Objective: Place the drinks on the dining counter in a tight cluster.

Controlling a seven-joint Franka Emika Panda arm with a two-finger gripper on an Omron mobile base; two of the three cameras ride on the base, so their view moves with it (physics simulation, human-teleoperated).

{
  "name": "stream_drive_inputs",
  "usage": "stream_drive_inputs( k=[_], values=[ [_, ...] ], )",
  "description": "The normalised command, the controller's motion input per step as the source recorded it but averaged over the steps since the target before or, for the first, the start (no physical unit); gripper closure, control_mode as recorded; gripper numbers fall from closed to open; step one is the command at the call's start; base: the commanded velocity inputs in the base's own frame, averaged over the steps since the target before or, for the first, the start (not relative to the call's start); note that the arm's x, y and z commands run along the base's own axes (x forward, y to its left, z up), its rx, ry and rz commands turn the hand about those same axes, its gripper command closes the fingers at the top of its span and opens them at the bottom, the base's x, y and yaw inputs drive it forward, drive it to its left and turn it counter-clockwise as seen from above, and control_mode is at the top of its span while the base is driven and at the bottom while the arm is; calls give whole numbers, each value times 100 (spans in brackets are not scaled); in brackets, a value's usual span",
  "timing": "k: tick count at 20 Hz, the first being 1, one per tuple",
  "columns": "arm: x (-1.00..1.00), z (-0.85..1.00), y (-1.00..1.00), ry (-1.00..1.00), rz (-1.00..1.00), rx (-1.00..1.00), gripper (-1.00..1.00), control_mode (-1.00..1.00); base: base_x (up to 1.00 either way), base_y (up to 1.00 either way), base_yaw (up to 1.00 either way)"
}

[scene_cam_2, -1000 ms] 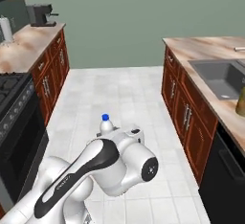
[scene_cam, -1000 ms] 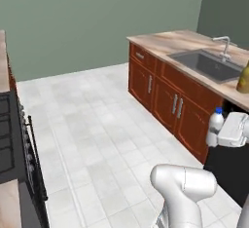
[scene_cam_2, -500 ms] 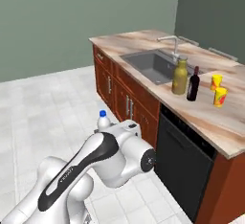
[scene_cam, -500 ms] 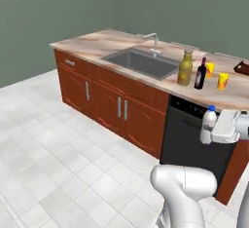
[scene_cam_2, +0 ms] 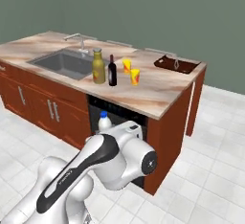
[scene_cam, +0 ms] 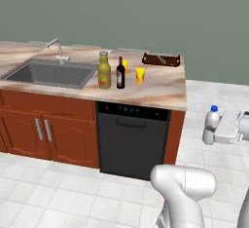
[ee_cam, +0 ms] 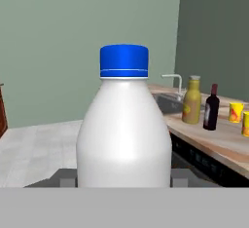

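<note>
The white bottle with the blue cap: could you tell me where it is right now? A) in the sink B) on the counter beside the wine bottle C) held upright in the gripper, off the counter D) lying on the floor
C: the white bottle stands upright between the gripper's fingers, short of the counter, where the olive bottle and wine bottle already stand.
</note>
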Motion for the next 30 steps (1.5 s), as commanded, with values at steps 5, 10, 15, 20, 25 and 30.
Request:
stream_drive_inputs(
  k=[5,10,15,20,25,30],
  values=[
    [0,0,0,0,0,0,100,100,71,33,-6],
    [0,0,0,0,0,0,100,100,66,31,3],
    [0,0,0,0,0,0,100,100,65,11,-8],
    [0,0,0,0,0,0,100,100,60,21,-25],
    [0,0,0,0,0,0,100,100,49,32,-5],
    [0,0,0,0,0,0,100,100,58,8,2]
  ],
)
